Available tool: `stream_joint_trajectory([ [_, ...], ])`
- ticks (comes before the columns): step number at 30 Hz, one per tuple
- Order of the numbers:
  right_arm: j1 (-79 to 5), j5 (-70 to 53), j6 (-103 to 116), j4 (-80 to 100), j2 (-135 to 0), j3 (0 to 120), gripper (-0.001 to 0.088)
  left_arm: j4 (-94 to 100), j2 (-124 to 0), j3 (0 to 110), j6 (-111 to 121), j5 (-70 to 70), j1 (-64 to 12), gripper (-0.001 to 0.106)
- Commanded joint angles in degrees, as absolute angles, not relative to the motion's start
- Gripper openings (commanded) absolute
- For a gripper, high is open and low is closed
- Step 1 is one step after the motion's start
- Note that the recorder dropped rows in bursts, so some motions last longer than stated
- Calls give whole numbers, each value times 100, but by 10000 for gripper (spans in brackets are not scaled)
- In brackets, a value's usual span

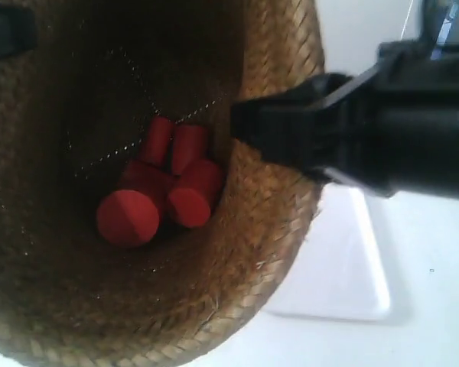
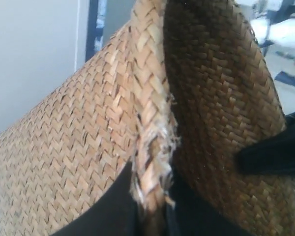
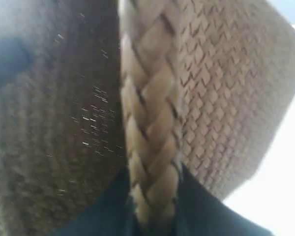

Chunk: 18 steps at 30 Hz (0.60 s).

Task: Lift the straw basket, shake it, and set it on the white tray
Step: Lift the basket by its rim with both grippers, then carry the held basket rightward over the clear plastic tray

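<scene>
The straw basket (image 1: pixel 237 283) fills the exterior view, seen from above and close to the camera, with its dark inside open to view. Several red cylinders (image 1: pixel 161 191) lie on its bottom. The arm at the exterior view's right holds its gripper (image 1: pixel 245 126) on the rim. In the left wrist view my left gripper (image 2: pixel 152 211) is shut on the braided rim (image 2: pixel 147 98). In the right wrist view my right gripper (image 3: pixel 155 206) is shut on the braided rim (image 3: pixel 147 98) at another spot. The white tray (image 1: pixel 344 267) lies below the basket, partly hidden by it.
A second black arm part (image 1: pixel 8 30) shows at the exterior view's upper left corner. A white table surface (image 1: pixel 428 306) surrounds the tray. Dark equipment (image 2: pixel 285 29) stands in the background of the left wrist view.
</scene>
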<state>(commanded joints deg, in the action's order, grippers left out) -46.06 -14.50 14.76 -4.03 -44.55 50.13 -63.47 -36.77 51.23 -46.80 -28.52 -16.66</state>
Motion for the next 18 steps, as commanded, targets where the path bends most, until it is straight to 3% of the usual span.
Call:
stream_joint_trajectory([
  [4, -4075, -1884, 3046, 1562, -5226, 4676, 0, -6347, -4311, 4353, -4587, -1911, -1666, 0],
  [7, -4043, -3172, 3339, 1188, -5271, 5084, 0, -6565, -4288, 4572, -4386, -2425, -1677, 0],
  [11, -4307, -2775, 3091, 728, -4450, 5310, 0, -6543, -3994, 5020, -4400, -2591, -1677, 0],
  [14, -4157, -2477, 4100, 2280, -4706, 4895, 0, -6348, -4272, 4674, -4478, -1769, -1677, 0],
  [16, -4050, -2826, 4916, 3386, -5243, 4798, 0, -6507, -4631, 4513, -4443, -1519, -1677, 0],
  [18, -4100, -3532, 4867, 2878, -5356, 5142, 0, -6820, -4646, 4803, -4510, -2225, -1677, 0],
])
